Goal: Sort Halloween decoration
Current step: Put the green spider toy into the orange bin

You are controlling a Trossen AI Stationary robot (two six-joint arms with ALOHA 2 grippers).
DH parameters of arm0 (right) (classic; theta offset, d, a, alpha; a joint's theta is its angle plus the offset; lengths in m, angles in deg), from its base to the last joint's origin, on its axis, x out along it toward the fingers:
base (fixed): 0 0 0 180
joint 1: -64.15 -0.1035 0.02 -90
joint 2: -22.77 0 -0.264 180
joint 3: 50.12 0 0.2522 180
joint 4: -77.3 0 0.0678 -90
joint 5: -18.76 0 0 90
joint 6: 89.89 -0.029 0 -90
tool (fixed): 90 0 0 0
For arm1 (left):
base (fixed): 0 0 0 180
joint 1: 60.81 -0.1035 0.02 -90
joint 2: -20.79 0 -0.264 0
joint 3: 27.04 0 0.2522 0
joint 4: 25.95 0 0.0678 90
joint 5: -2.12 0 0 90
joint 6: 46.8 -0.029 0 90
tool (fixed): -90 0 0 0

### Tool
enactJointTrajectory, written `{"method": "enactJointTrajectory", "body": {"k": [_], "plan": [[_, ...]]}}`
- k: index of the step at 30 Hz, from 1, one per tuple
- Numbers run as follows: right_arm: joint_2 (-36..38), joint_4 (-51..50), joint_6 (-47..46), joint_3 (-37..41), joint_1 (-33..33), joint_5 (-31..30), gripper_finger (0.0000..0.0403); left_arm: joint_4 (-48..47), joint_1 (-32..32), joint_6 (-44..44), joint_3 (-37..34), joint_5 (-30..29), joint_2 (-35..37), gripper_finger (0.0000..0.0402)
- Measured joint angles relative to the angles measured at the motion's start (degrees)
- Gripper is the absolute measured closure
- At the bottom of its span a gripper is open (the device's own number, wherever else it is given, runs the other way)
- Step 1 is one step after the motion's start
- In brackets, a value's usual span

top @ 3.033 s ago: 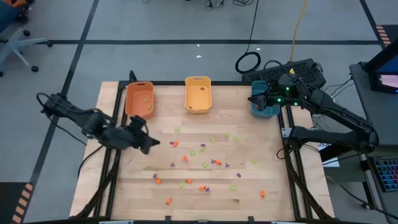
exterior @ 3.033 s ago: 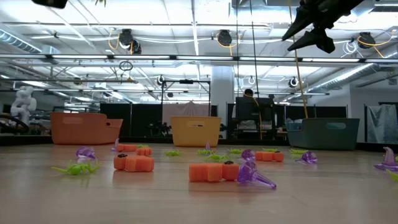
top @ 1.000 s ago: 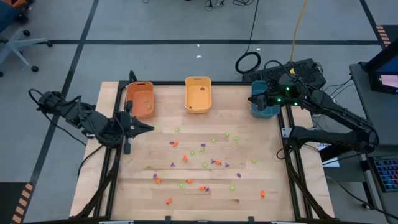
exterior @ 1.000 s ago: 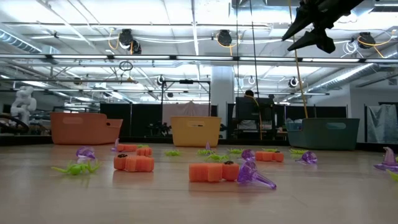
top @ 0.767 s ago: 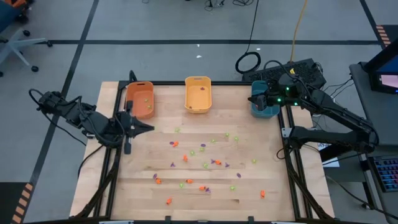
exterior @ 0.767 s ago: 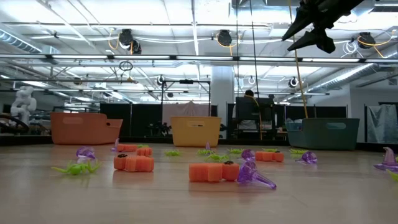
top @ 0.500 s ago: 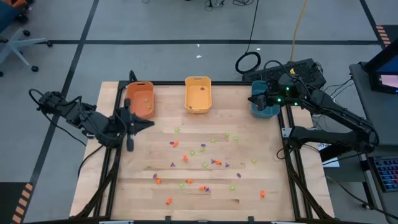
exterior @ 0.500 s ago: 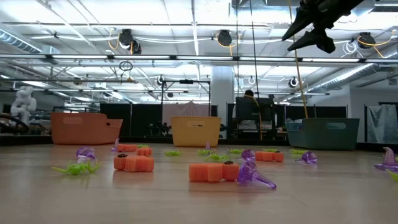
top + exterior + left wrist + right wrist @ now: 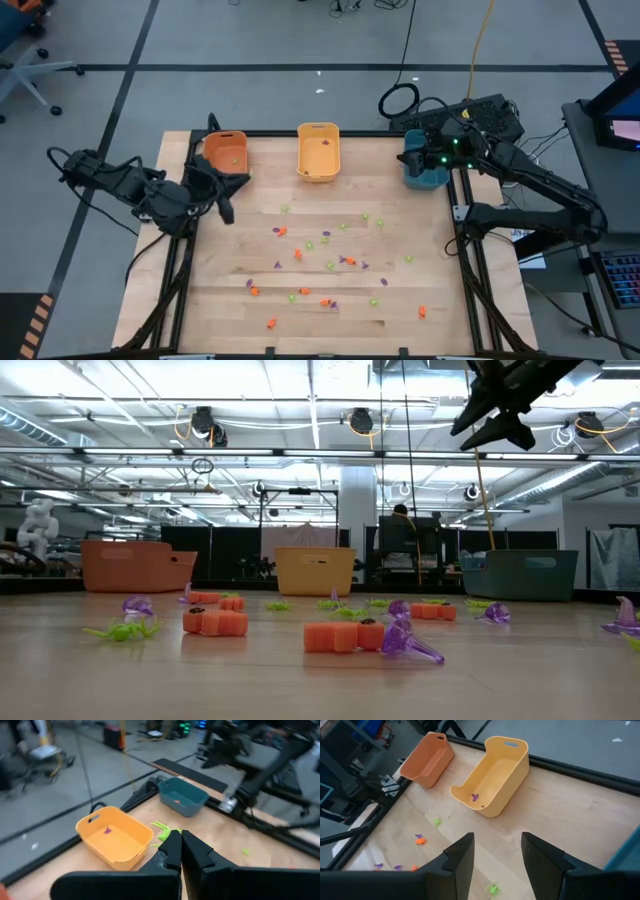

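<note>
left tool (image 9: 228,190): hovering closed by the oblong orange plastic bin (image 9: 225,158), gripping a tiny light-green trinket (image 9: 162,831) | right tool (image 9: 496,852): hanging open above the oblong teal plastic bin (image 9: 424,176) | remaining orange, green, purple trinkets (image 9: 330,262): lying scattered on the wooden worktop (image 9: 230,300)

Tiny orange, green, purple trinkets (image 9: 330,262) scattered mid-table

A wooden table (image 9: 400,310) carries three bins (image 9: 318,152) and scattered trinkets (image 9: 345,261), seemingly plastic.
</note>
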Motion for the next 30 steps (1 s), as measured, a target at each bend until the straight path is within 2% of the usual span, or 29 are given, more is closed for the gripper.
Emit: {"method": "enactJointTrajectory", "body": {"k": [5, 10, 17, 22, 30], "plan": [[-1.99, 0.15, -4.83, 0.02, 0.00, -0.15, 0.0254, -3.77, -7.73, 5.34, 0.00, 1.79, 0.07, 0.0402], [-3.94, 4.04, -10.30, 0.02, 0.00, 0.02, 0.0254, -11.64, -19.31, 11.66, -0.02, 8.12, 0.18, 0.0402], [-6.29, 16.84, -17.06, 0.01, 0.00, 0.02, 0.0254, -25.01, -35.24, 17.29, -0.27, 19.31, -1.11, 0.0402], [-8.81, 24.30, -19.81, 0.02, 0.00, 0.06, 0.0254, -27.93, -45.41, 15.83, -2.98, 24.99, -3.15, 0.0402], [-11.94, 36.36, -20.17, 0.02, -3.10, 0.64, 0.0254, -25.23, -58.49, 2.85, -6.45, 35.12, -10.50, 0.0402]]}}
